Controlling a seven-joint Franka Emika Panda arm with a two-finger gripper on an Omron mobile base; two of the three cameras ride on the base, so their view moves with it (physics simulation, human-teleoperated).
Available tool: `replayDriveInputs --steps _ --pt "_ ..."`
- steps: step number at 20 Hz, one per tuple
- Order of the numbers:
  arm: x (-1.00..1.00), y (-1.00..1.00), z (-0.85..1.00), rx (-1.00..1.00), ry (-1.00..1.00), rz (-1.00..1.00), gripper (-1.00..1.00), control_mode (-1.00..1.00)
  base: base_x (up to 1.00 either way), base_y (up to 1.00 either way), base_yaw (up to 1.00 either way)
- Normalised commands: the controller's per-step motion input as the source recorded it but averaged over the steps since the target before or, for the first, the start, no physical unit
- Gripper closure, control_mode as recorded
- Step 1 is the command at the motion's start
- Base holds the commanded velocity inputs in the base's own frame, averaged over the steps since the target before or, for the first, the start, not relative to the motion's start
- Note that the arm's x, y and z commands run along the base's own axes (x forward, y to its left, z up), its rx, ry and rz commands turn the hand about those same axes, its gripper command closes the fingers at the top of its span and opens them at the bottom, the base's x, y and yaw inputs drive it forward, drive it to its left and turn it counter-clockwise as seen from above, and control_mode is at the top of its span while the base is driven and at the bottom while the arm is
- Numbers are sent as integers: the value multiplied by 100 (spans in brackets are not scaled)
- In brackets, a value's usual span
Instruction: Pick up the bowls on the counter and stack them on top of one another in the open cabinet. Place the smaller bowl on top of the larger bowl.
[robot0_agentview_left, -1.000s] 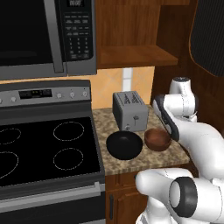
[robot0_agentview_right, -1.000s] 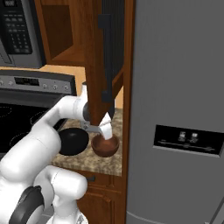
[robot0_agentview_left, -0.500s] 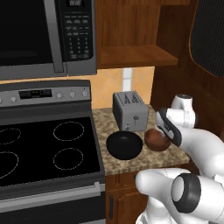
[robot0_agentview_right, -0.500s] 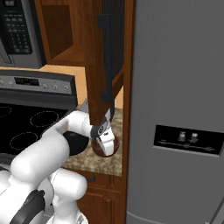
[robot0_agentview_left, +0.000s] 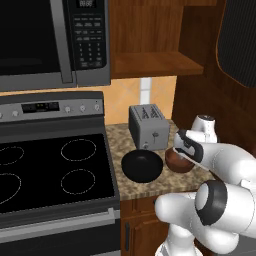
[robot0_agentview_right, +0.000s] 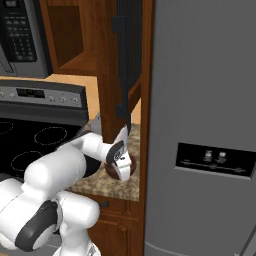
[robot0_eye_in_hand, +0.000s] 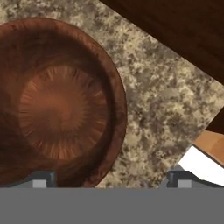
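Note:
The smaller bowl (robot0_agentview_left: 179, 163), reddish-brown and wooden-looking, rests on the counter (robot0_agentview_left: 121, 136) right of the larger bowl (robot0_agentview_left: 142, 166), which is wide and matte black. My gripper (robot0_agentview_left: 176, 150) hangs open just over the smaller bowl's rim (robot0_agentview_right: 126, 170). In the hand view the smaller bowl (robot0_eye_in_hand: 61, 109) lies very close below, with one fingertip (robot0_eye_in_hand: 41, 178) over its inside and the other over bare counter (robot0_eye_in_hand: 162, 100), so the gripper (robot0_eye_in_hand: 110, 178) straddles the rim. The cabinet shelf (robot0_agentview_left: 155, 64) stands open above.
A grey toaster (robot0_agentview_left: 148, 126) stands right behind both bowls. The black stovetop (robot0_agentview_left: 50, 175) lies to the left under the microwave (robot0_agentview_left: 50, 40). The dark cabinet door (robot0_agentview_right: 122, 65) juts out above the hand, and the grey fridge (robot0_agentview_right: 200, 125) walls off the right.
The hand has come down and forward onto the reddish-brown bowl, from above it to rim height. Both bowls have stayed put.

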Motion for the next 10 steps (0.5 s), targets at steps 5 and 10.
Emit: replayDriveInputs --steps 5,10 --pt "14 0 -23 0 0 0 -100 -100 0 0 0" --pt "19 0 -19 0 0 0 -100 -100 0 0 0"
